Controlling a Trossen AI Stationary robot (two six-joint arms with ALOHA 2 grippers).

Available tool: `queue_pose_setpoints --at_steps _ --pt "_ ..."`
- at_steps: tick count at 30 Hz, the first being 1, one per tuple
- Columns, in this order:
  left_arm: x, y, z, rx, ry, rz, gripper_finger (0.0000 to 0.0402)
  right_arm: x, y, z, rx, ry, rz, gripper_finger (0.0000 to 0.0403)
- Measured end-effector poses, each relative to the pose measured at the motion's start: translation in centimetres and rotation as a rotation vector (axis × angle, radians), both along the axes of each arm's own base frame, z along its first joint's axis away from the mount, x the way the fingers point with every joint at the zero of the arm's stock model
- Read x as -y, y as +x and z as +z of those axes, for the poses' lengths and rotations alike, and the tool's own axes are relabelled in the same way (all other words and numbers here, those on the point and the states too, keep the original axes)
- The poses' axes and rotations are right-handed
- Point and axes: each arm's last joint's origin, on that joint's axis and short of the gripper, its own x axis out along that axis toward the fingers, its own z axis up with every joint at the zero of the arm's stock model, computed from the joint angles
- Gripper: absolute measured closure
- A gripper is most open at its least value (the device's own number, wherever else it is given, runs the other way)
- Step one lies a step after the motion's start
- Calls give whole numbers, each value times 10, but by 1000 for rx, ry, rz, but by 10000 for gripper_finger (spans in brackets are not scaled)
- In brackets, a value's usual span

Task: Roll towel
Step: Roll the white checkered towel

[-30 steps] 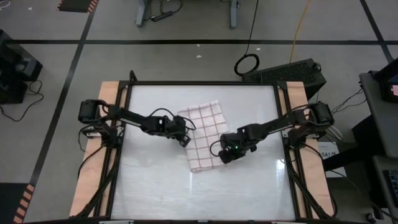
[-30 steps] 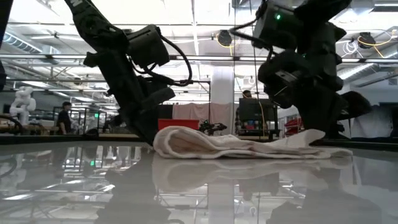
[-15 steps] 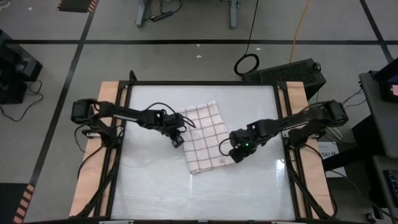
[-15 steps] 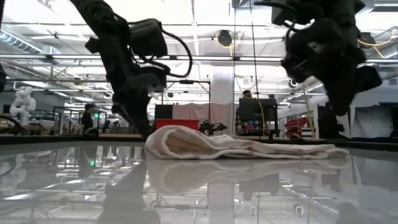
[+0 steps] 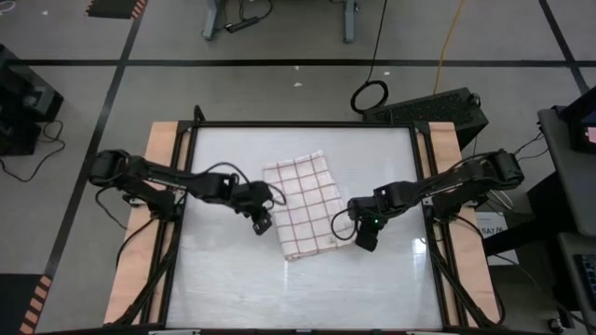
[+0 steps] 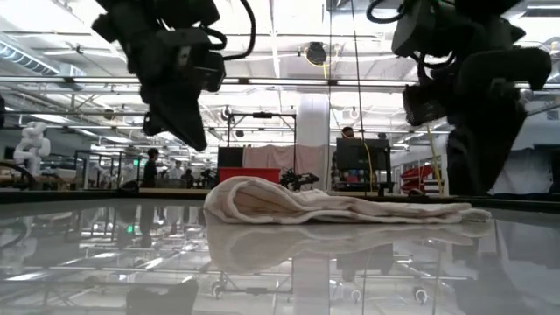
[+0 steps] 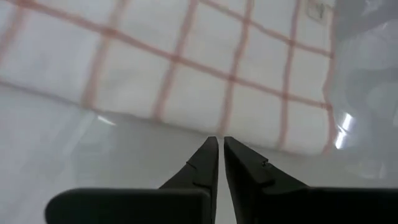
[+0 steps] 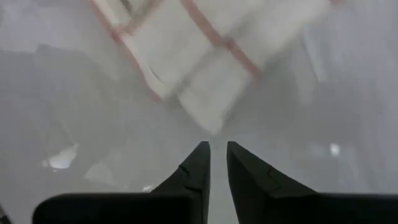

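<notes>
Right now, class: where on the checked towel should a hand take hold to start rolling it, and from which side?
Probably the near corners of the towel. It lies folded flat, its short near edge between the left hand and right hand, which hang off it, so each could come in low from its own side.

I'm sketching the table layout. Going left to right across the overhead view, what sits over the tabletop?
left gripper → towel → right gripper
</notes>
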Motion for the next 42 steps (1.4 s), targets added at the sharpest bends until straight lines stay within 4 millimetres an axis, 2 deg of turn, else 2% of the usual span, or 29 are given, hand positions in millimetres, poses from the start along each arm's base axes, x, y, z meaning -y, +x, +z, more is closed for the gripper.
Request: queue_pose_setpoints --at_steps 4,9,14,18,24,27,31,34,42 --pt "22 0 -5 -25 2 -9 370 0 -1 -11 87 -36 142 336" --pt "38 -1 -13 -57 -26 70 370 2 -4 -23 148 -37 164 322" --pt "45 2 -26 -99 -6 88 370 2 -4 -31 224 -33 167 317" --pt "46 6 -35 -123 -1 94 370 3 -7 -35 210 -27 133 321" --pt "51 21 -31 30 -82 95 369 0 -8 -36 190 -22 61 352" --pt "58 27 -24 132 -94 80 351 -5 -6 -35 215 -5 48 363" --pt "64 25 -25 136 -27 75 304 -11 -7 -35 182 41 -54 362" --pt "68 22 -26 134 87 -58 275 -16 -7 -34 163 71 -113 362" --pt "99 19 -22 286 363 -661 220 -26 -2 -30 209 140 -240 362"
